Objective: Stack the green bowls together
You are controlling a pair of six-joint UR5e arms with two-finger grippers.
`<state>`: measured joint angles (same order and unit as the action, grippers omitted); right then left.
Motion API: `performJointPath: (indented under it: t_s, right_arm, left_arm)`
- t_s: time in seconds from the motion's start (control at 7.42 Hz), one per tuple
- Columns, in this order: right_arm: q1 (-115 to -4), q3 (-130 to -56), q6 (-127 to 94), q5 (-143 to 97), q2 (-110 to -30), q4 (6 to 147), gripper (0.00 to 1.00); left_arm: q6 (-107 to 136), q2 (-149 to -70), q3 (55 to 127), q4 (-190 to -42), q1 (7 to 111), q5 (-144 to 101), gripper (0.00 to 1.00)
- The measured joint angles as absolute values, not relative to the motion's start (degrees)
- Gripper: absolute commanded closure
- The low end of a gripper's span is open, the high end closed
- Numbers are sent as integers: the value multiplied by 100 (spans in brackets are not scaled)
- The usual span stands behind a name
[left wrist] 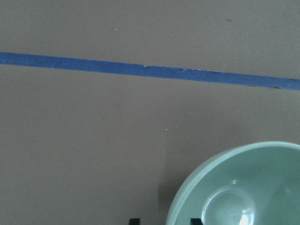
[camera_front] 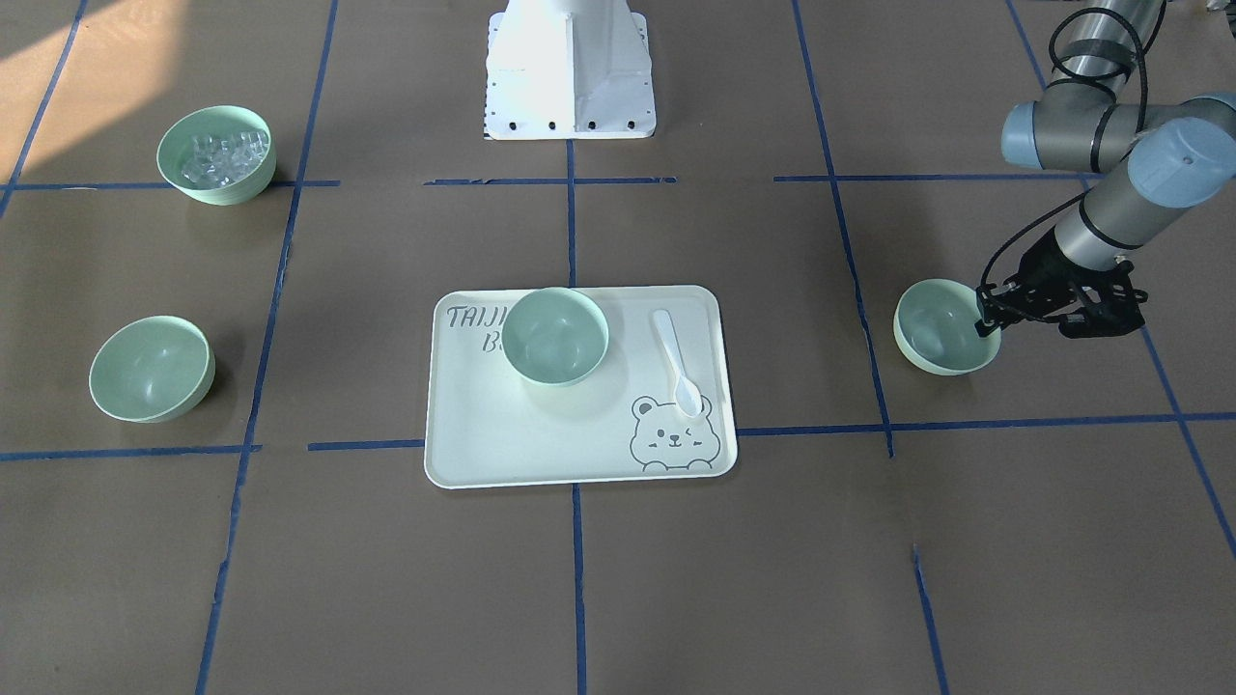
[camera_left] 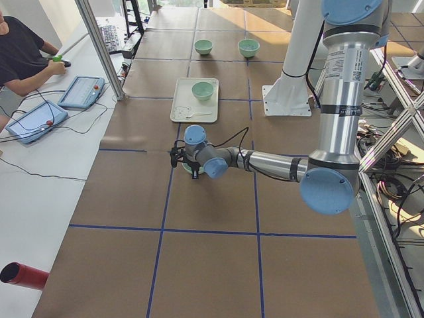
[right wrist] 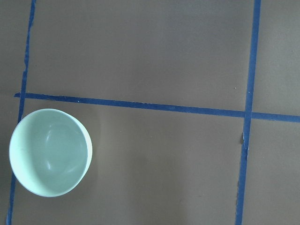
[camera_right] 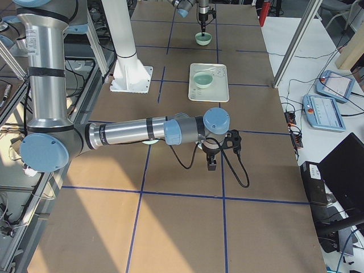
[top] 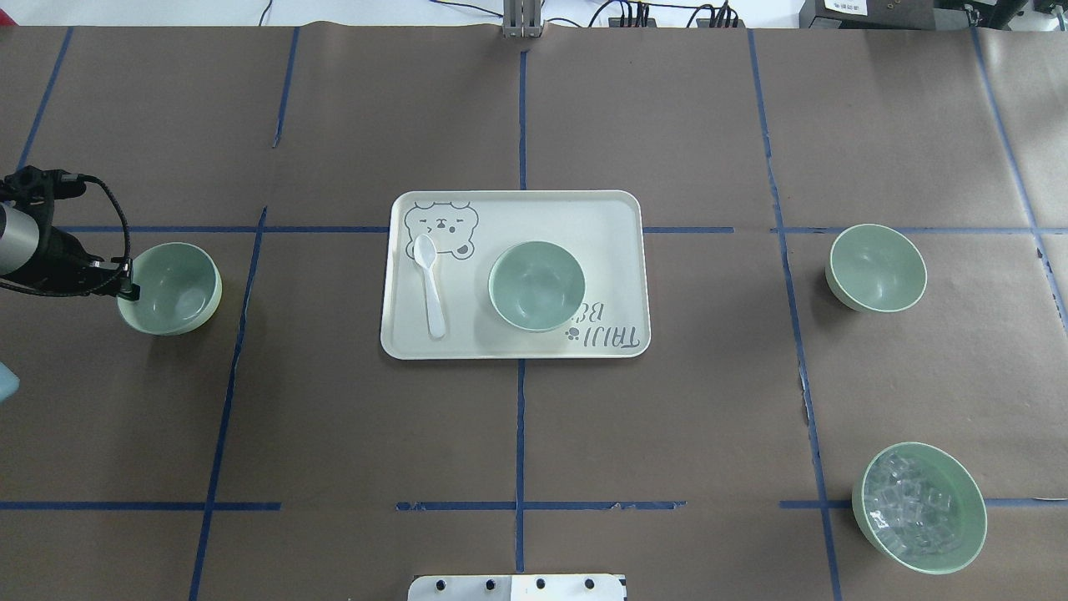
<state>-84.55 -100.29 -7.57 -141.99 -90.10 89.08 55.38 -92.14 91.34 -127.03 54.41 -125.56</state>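
Left bowl (left wrist: 243,187) sits on the counter (camera_front: 618,579), left end effector (left wrist: 164,221) closing astride its rim. Likely light, stiff, slick: pinch the rim firmly. Tray bowl (top: 536,285) and right bowl (top: 876,267) sit apart. Right end effector (camera_right: 211,165): cannot tell how open.

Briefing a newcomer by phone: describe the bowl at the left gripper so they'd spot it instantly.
Find the bear-print tray mid-table. Past its spoon end, off the tray, sits an empty green bowl. Only this one has the left gripper at its rim.

Wrist view: green bowl (left wrist: 243,187) cut off by bottom and right edges; left gripper (left wrist: 165,221) barely shows. Spread of right gripper (camera_right: 211,165) unreadable.
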Motion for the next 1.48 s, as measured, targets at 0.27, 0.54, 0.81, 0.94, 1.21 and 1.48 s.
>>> performJointPath:
  t_s: [0.27,0.54,0.81,0.94,1.21,1.48]
  right_arm:
    - [-8134,-10034,-1539,-14150,-8980,8400,0]
    - [-7489,-9921,-2880,-13856,-8975,7342,0]
    - [-6729,-9566,-4088,-13301,-8974,6086,0]
    - [-6343,-9398,-4541,-12965,-8971,5612,0]
    - [-5902,-9125,-4846,-12567,-8967,5257,0]
    - [-5767,-8860,-4878,-12444,-8892,5208,99]
  left_arm:
    - [5549,-9094,9461,-12582,5481,-12706,100]
    - [5554,-9088,9866,-12140,5602,-13076,100]
    - [5555,-9211,10277,-11521,5751,-13170,100]
    - [5555,-9328,10390,-11250,5842,-13176,100]
    - [5557,-9472,10473,-10984,5926,-13176,100]
    - [5642,-9555,10483,-10937,5945,-13175,100]
